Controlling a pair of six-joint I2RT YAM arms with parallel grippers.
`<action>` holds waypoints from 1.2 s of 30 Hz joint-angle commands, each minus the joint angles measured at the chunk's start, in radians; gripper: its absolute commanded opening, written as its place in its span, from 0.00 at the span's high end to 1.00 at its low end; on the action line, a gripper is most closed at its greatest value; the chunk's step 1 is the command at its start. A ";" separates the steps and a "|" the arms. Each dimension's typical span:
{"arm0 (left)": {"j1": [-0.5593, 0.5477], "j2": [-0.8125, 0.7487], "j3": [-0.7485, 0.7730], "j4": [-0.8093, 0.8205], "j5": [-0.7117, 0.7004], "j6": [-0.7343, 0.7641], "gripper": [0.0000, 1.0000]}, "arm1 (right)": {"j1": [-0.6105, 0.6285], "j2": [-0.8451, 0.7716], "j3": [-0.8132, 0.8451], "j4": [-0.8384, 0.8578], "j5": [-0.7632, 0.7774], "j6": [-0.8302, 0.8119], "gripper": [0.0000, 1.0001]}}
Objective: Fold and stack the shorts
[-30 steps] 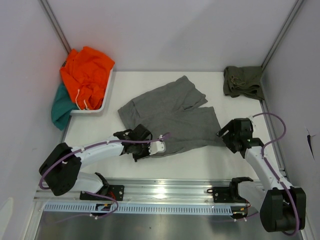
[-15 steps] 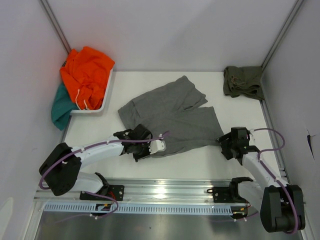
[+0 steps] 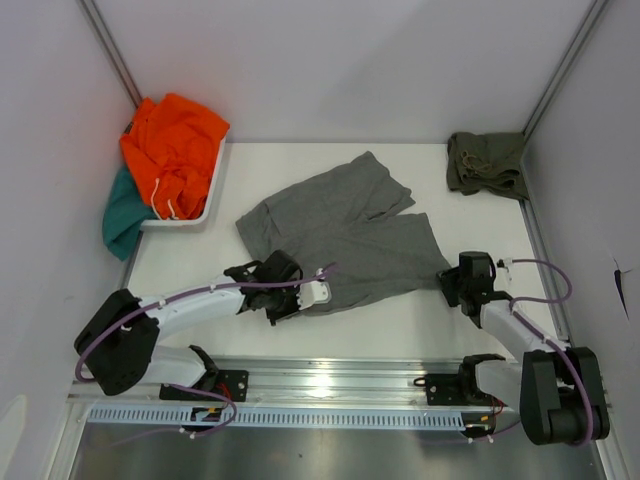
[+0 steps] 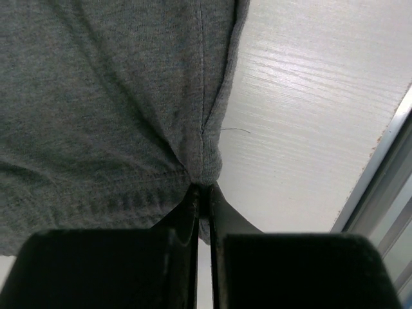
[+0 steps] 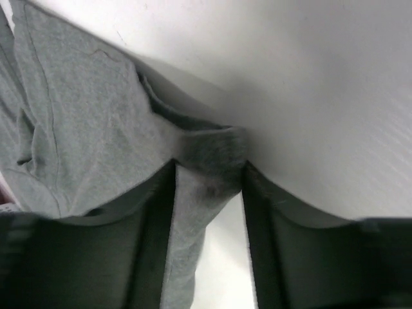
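The grey shorts (image 3: 345, 230) lie spread flat in the middle of the white table. My left gripper (image 3: 283, 303) is shut on their near left hem; in the left wrist view the closed fingertips (image 4: 205, 190) pinch a fold of the grey cloth (image 4: 109, 96). My right gripper (image 3: 450, 283) is low at the shorts' near right corner. In the right wrist view its fingers (image 5: 209, 168) stand apart with the bunched grey corner (image 5: 84, 129) between them. The olive green shorts (image 3: 487, 163) lie folded at the far right corner.
A white tray (image 3: 205, 205) at the far left holds an orange garment (image 3: 172, 150); a teal garment (image 3: 122, 215) hangs beside it. The metal rail (image 3: 330, 375) runs along the near edge. Walls close in both sides.
My right gripper has dropped lower and moved nearer, down to the shorts' right corner. The left gripper has stayed shut on the hem, hardly moving.
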State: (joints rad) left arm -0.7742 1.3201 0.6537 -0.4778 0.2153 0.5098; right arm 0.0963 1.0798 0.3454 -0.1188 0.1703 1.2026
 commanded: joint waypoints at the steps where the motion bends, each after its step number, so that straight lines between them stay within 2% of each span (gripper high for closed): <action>1: -0.010 -0.051 -0.005 -0.007 0.062 -0.022 1.00 | 0.000 0.060 -0.002 -0.070 0.080 0.002 0.57; 3: -0.010 -0.073 -0.011 -0.010 0.075 -0.021 0.99 | -0.001 0.058 0.010 -0.088 0.095 -0.008 0.78; 4: -0.010 -0.081 -0.014 -0.010 0.078 -0.021 0.99 | -0.004 0.049 0.012 -0.099 0.106 -0.006 0.99; 10: -0.010 -0.114 -0.011 -0.048 0.165 -0.004 1.00 | -0.007 -0.056 0.066 -0.277 0.172 -0.011 1.00; 15: -0.020 -0.139 0.000 -0.090 0.246 0.010 1.00 | -0.010 -0.234 0.148 -0.485 0.293 -0.031 1.00; 18: -0.043 -0.137 0.001 -0.096 0.262 0.012 1.00 | -0.020 -0.297 0.176 -0.527 0.316 -0.078 1.00; 23: -0.059 -0.150 0.038 -0.157 0.315 0.027 1.00 | -0.024 -0.252 0.288 -0.576 0.319 -0.121 1.00; 30: -0.057 -0.185 0.191 -0.298 0.371 0.047 0.99 | -0.020 -0.149 0.460 -0.525 0.331 -0.198 1.00; 32: -0.057 -0.170 0.239 -0.343 0.450 0.050 0.98 | -0.021 -0.109 0.519 -0.556 0.353 -0.209 1.00; 36: -0.079 -0.087 0.299 -0.387 0.542 0.050 0.99 | -0.040 -0.116 0.524 -0.538 0.361 -0.233 1.00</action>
State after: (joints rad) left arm -0.8288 1.1893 0.8940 -0.7792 0.6254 0.5346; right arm 0.0776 0.9749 0.8398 -0.6666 0.4519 1.0065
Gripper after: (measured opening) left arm 0.020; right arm 0.012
